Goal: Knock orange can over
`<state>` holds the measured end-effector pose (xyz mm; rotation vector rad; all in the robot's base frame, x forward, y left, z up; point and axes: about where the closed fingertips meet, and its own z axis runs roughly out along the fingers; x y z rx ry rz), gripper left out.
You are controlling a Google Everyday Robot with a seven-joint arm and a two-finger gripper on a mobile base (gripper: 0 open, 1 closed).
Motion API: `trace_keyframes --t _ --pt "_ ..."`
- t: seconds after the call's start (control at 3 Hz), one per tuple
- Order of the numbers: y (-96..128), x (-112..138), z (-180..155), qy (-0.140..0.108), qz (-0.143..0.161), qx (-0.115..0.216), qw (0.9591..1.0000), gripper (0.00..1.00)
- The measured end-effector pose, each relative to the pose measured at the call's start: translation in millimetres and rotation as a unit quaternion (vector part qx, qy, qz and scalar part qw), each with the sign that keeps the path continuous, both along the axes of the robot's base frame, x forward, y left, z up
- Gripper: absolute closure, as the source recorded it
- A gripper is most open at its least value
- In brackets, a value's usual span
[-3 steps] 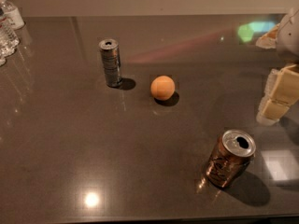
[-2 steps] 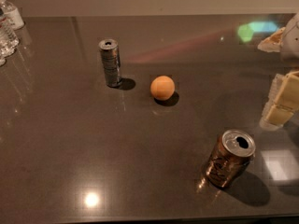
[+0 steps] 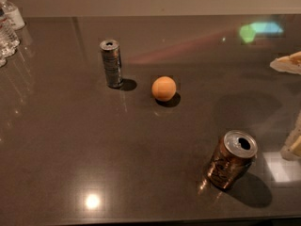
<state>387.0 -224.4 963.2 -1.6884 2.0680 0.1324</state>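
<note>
The orange can (image 3: pixel 232 166), copper-coloured with dark lettering and a silver top with an open pull-tab hole, stands upright on the dark table (image 3: pixel 94 145) at the front right. My gripper (image 3: pixel 288 106) is at the right edge of the camera view, to the right of the can and apart from it. Only two cream fingers show, one above (image 3: pixel 287 63) and one below (image 3: pixel 294 146), spread wide with nothing between them.
A taller, slim silver-grey can (image 3: pixel 111 63) stands at the back left. A round orange ball (image 3: pixel 163 88) lies right of it, mid-table. Clear water bottles (image 3: pixel 8 27) stand at the far left edge. The table's front edge runs along the bottom.
My gripper has drawn back to the right, so less of it shows at the frame's edge. The orange can, silver can and ball have not moved.
</note>
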Motion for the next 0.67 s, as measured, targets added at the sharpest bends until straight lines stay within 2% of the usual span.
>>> trace_keyframes --t 0.33,0.67 --pt "4 -19 -13 0.013 0.025 0.062 0.9977 0.0" --pt "13 -31 -35 0.03 0.042 0.117 0.9918 0.0"
